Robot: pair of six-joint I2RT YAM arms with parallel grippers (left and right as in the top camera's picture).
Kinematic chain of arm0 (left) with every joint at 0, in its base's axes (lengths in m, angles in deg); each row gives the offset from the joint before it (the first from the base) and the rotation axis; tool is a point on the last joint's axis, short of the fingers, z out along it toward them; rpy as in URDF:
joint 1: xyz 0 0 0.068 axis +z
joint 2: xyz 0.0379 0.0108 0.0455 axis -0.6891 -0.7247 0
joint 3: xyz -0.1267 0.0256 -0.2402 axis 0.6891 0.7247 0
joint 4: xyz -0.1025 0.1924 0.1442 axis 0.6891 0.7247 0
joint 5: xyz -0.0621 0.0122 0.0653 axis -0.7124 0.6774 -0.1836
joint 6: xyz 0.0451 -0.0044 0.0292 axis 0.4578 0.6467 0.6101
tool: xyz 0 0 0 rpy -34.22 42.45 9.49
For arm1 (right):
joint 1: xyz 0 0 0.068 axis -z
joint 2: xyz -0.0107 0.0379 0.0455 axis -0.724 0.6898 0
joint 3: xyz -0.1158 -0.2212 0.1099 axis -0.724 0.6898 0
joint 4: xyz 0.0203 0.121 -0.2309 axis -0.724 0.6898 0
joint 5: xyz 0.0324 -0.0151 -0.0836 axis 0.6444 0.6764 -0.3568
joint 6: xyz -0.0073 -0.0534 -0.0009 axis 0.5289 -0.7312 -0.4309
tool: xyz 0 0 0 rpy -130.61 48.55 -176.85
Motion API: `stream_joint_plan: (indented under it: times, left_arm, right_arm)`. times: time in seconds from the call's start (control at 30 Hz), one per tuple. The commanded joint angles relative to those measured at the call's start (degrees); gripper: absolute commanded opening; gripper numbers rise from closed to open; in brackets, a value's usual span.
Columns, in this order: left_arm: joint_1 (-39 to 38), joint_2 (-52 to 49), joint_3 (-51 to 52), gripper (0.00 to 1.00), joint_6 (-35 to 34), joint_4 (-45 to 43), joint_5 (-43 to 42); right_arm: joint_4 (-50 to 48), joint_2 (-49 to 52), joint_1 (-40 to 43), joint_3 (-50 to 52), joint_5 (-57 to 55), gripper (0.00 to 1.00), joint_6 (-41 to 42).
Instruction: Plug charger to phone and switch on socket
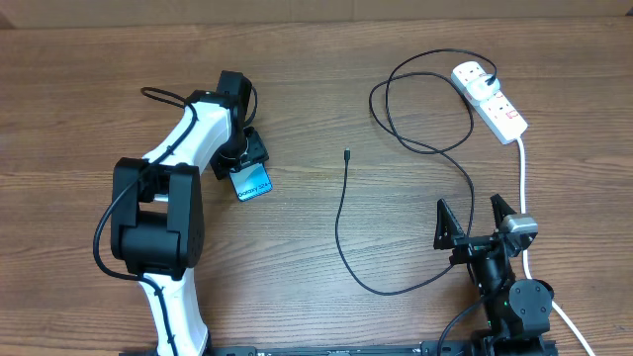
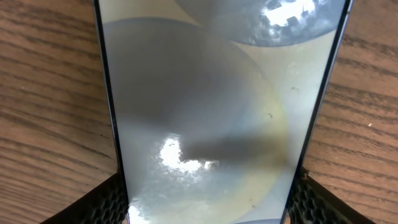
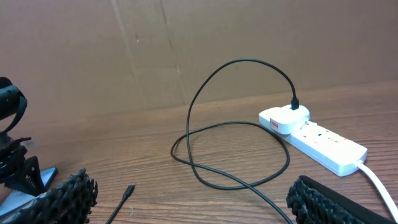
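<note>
The white left arm (image 1: 183, 148) has bulky black joints (image 1: 158, 222) and a looping black cable (image 1: 97, 242). The right arm (image 1: 529, 302) is mostly black.

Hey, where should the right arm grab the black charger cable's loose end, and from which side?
Grip the charger just behind its small connector tip, coming straight down from above with the open right gripper. That end lies flat and nearly straight on the table, so the jaws can straddle it.
</note>
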Motion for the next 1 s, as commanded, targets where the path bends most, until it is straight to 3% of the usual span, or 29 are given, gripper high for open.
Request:
stream_joint_plan:
  times: [0.0, 0.13, 0.27, 0.37, 0.47, 0.67, 0.97]
  left_arm:
    - [1.81, -4.59, -0.63, 0.59, 1.01, 3.56, 0.15]
    - [2.97, -4.59, -5.88, 0.48, 1.22, 7.89, -2.78]
    - [3.19, -4.59, -9.77, 0.27, 1.64, 11.19, -4.24]
    - [3.19, -4.59, -10.36, 0.21, 1.64, 11.72, -4.17]
    - [3.19, -4.59, -10.36, 0.04, 1.62, 11.80, -4.00]
    - [3.23, -4.59, -11.13, 0.04, 1.62, 13.18, -6.08]
    - [3.63, -4.59, -19.41, 0.04, 1.62, 24.02, -20.87]
  right_arm:
    - [-0.35, -0.46, -0.26, 0.59, -0.74, 1.00, -0.20]
    - [-0.35, -0.46, -0.26, 0.59, -0.74, 1.00, -0.20]
    - [-0.35, -0.46, -0.26, 0.59, -0.76, 1.00, -0.20]
    - [-0.35, -0.46, -0.26, 0.59, -0.74, 1.00, -0.20]
    - [-0.37, -0.46, -0.26, 0.59, -0.76, 1.00, -0.20]
    - [-0.35, -0.46, -0.26, 0.59, -0.76, 1.00, -0.20]
    - [-0.37, -0.46, -0.26, 0.59, -0.76, 1.00, -0.20]
